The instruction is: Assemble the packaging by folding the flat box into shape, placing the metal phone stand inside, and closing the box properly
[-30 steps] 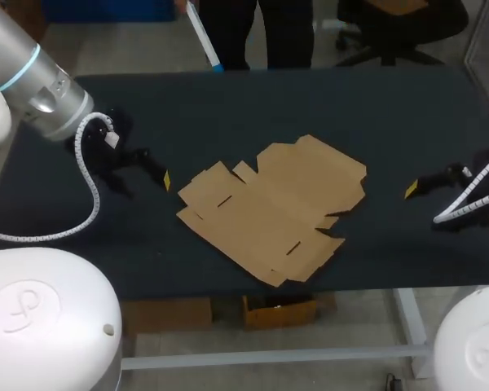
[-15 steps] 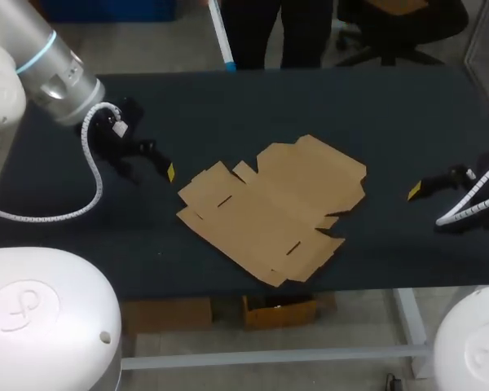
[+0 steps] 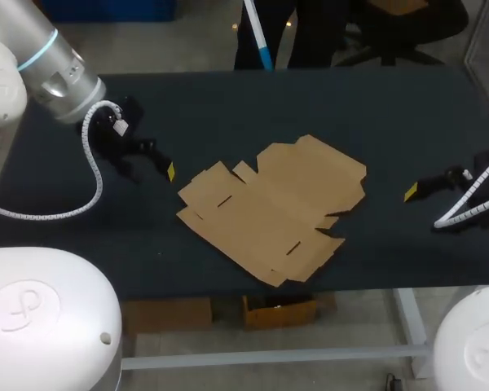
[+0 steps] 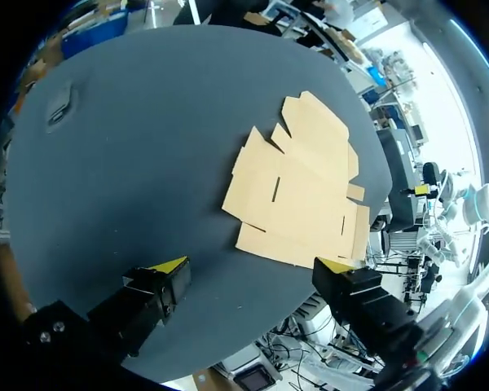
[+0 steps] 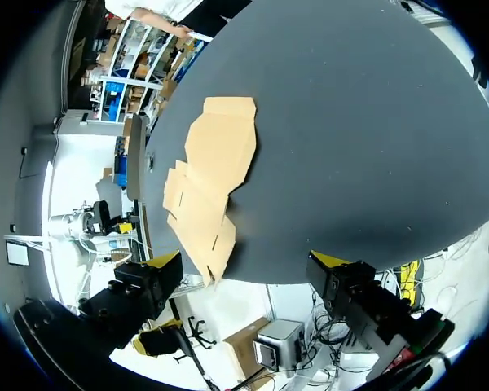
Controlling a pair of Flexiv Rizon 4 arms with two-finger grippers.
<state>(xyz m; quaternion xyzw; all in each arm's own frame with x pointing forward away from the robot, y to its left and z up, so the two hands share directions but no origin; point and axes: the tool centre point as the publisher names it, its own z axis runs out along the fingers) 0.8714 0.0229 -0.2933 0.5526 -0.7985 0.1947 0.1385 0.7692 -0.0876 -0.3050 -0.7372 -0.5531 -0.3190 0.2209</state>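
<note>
A flat, unfolded brown cardboard box blank [image 3: 273, 208] lies in the centre of the dark tabletop [image 3: 228, 106], its flaps spread out. The left pincer [image 4: 253, 265] hovers at the left of the frame, near the blank's left corner, with its yellow-tipped fingers spread wide and grasping nothing. The right pincer [image 5: 247, 259] is at the right edge of the frame, well apart from the cardboard, likewise released and empty.
</note>
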